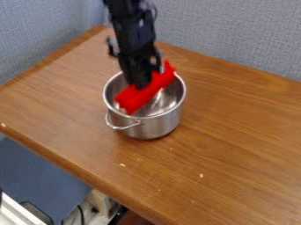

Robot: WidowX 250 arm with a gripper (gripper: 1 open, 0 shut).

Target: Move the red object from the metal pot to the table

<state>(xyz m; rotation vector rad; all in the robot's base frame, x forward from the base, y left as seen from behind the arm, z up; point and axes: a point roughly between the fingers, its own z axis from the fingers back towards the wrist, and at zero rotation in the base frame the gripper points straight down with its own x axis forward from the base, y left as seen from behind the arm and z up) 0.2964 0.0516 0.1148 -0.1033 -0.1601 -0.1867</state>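
Gripper (143, 77) clamped on red object (148, 87)

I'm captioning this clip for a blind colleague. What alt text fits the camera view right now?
A black robot gripper, shut on a red block, holds it tilted, its upper end above the rim of a shiny metal pot and its lower end inside. The pot stands on a brown wooden table beside a grey wall.
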